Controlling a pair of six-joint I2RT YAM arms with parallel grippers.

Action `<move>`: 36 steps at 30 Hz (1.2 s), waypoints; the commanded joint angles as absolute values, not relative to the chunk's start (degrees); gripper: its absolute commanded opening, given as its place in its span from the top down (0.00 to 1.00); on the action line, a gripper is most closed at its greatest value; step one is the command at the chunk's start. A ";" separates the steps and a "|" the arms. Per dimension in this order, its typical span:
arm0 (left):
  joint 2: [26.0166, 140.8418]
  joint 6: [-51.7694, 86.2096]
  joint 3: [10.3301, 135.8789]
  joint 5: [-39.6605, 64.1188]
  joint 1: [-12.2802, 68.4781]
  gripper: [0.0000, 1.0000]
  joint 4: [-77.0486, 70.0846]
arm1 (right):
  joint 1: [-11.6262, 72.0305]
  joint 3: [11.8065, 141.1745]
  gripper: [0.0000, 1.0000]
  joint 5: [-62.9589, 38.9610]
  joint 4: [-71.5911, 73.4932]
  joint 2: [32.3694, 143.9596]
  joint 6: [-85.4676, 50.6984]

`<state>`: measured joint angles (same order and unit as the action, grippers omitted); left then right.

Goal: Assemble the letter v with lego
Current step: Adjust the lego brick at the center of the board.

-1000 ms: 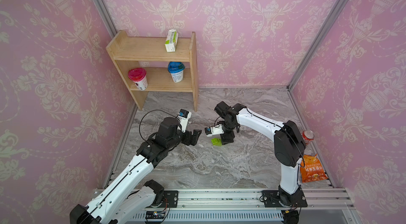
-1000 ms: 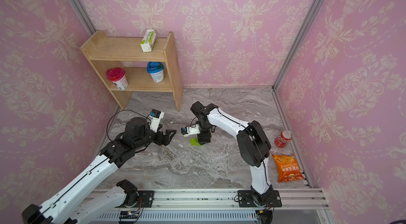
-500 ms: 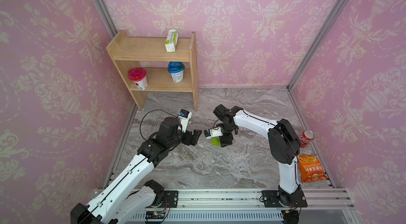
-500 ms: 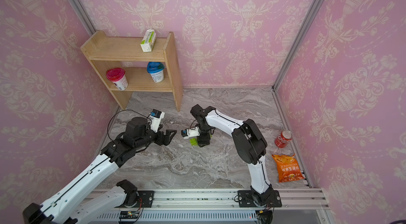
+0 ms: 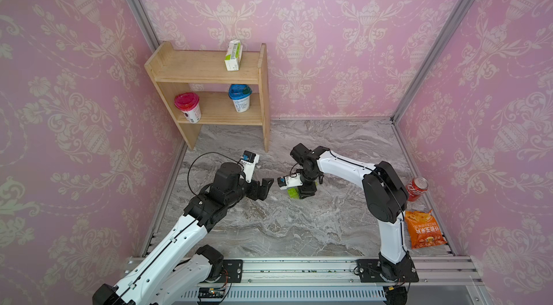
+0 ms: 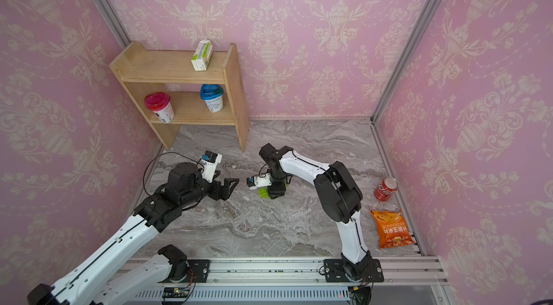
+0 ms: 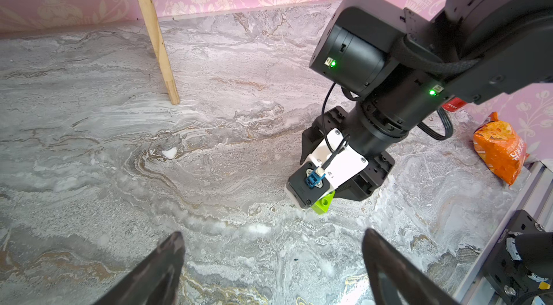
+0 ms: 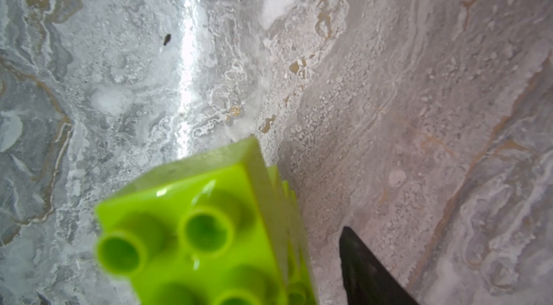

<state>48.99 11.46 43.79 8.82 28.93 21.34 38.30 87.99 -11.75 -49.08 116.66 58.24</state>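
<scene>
around: shelf (image 5: pixel 209 73), chip bag (image 5: pixel 425 230), well clear of right fingers (image 8: pixel 365 270)
left fingers (image 7: pixel 161 264): spread, empty
right fingers: parted; we see one just beside lego (image 8: pixel 203 228), not touching
lego: on desk (image 5: pixel 269 228)

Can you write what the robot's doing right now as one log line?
left gripper: open, empty, above table | right gripper: down at green bricks, grip unclear | green bricks: on table
</scene>
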 commanded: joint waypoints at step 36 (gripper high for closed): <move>47.97 10.12 43.59 7.90 28.30 0.06 21.27 | 38.62 91.67 0.57 -12.21 -55.31 119.71 56.70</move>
<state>48.47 11.33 43.77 8.60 28.93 21.43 38.30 90.06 -11.75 -53.10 118.83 57.43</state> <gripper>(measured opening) 0.937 0.434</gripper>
